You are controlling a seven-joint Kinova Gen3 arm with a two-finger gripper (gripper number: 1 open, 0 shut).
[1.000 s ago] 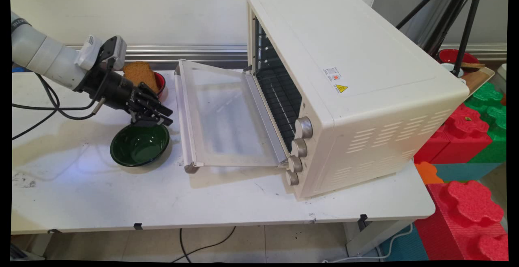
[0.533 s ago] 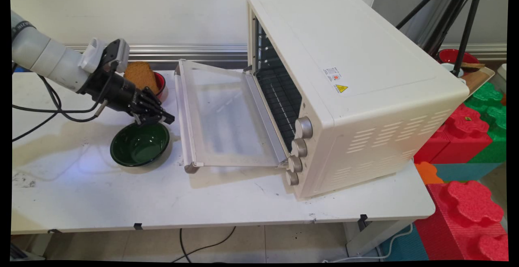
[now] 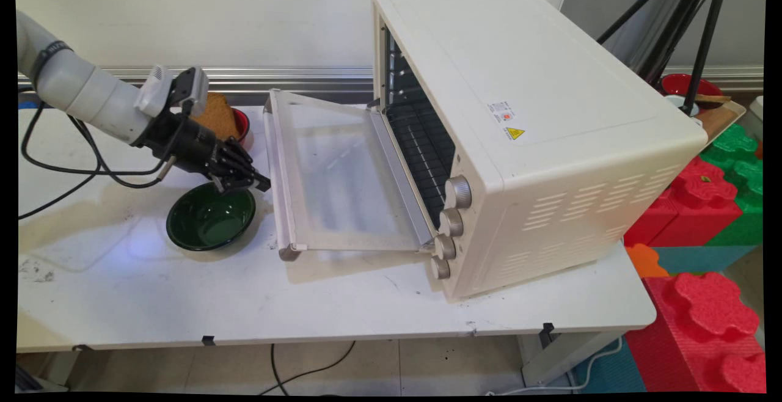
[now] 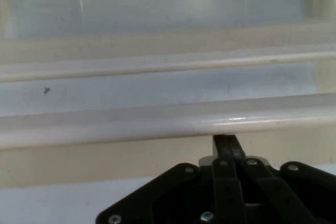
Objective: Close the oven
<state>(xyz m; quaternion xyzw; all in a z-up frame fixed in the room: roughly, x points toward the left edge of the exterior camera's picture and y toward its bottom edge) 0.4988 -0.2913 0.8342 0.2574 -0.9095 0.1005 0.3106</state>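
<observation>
My gripper (image 3: 261, 183) is shut, with nothing seen between its fingers. It hovers over the far rim of a dark green bowl (image 3: 211, 217), its tips right at the handle edge (image 3: 274, 173) of the open oven door (image 3: 333, 170). In the hand view the joined fingertips (image 4: 224, 144) sit just below the door's pale handle bar (image 4: 157, 121); I cannot tell whether they touch it. The cream toaster oven (image 3: 519, 115) stands to the right with its door folded down. Behind my hand a slice of brown bread (image 3: 219, 115) leans in a red bowl (image 3: 244, 124).
Black cables (image 3: 73, 170) hang from the arm over the table's left side. Red and green foam blocks (image 3: 702, 206) are stacked off the table's right end. Black tripod legs (image 3: 690, 29) and another red bowl (image 3: 681, 84) stand at the back right.
The gripper has moved a little to the right, from above the green bowl up to the door's handle edge. The door, bowls and bread have not moved.
</observation>
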